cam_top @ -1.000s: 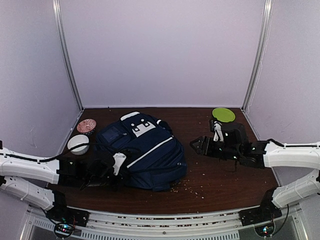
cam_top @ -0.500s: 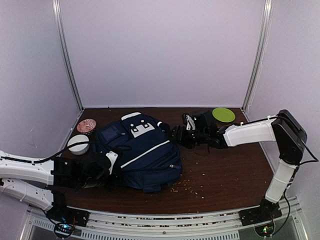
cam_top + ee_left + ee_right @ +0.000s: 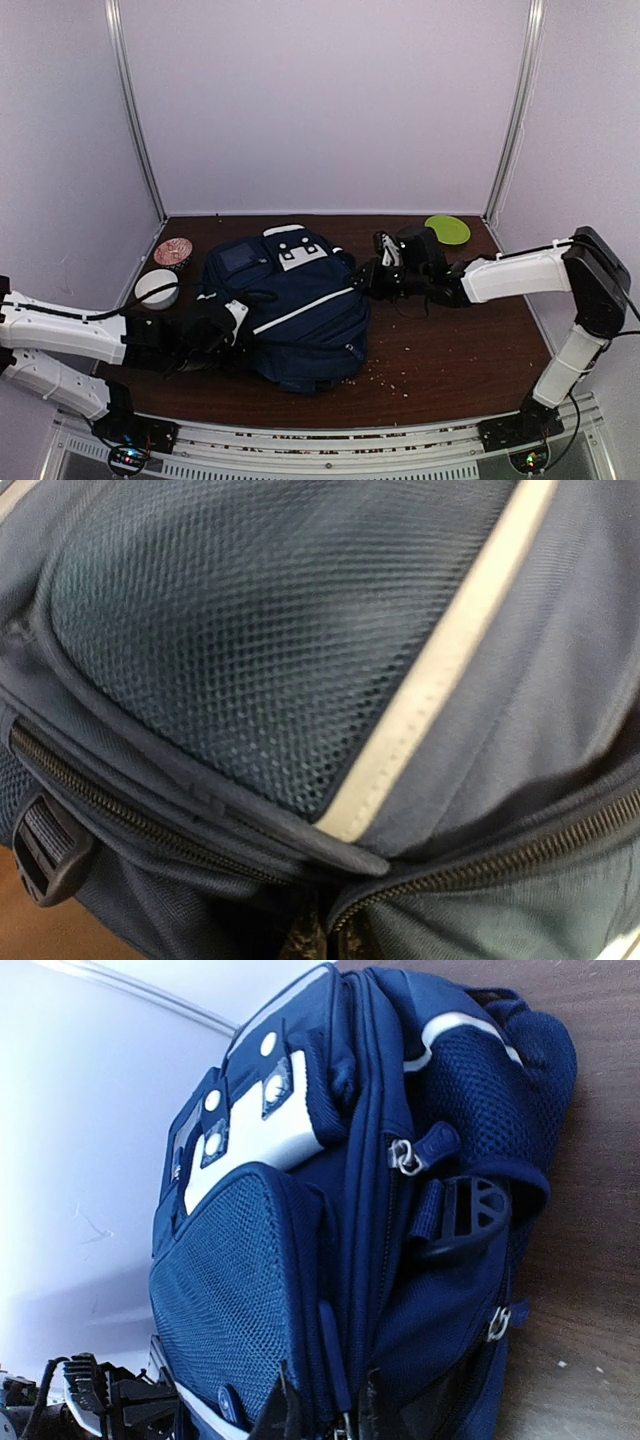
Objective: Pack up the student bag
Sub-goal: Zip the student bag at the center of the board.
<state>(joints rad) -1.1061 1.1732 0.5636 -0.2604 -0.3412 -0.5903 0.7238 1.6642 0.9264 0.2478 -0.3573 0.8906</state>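
Observation:
The student bag, navy with thin white stripes and white buckle patches, lies flat on the brown table left of centre. My left gripper is at its near left side. In the left wrist view the bag fills the frame, and the left gripper is pinched shut on fabric beside a zipper. My right gripper is at the bag's right edge. In the right wrist view its fingers stand close together on a zipper seam with a pull tab of the bag between them.
A lime-green plate sits at the back right. A pink patterned bowl and a white bowl stand left of the bag. Crumbs are scattered near the front edge. White walls enclose three sides.
My right arm swung left from mid-table to the bag's right edge and its jaws closed there. The bag turned slightly clockwise, its back part moving right. The left gripper kept its hold.

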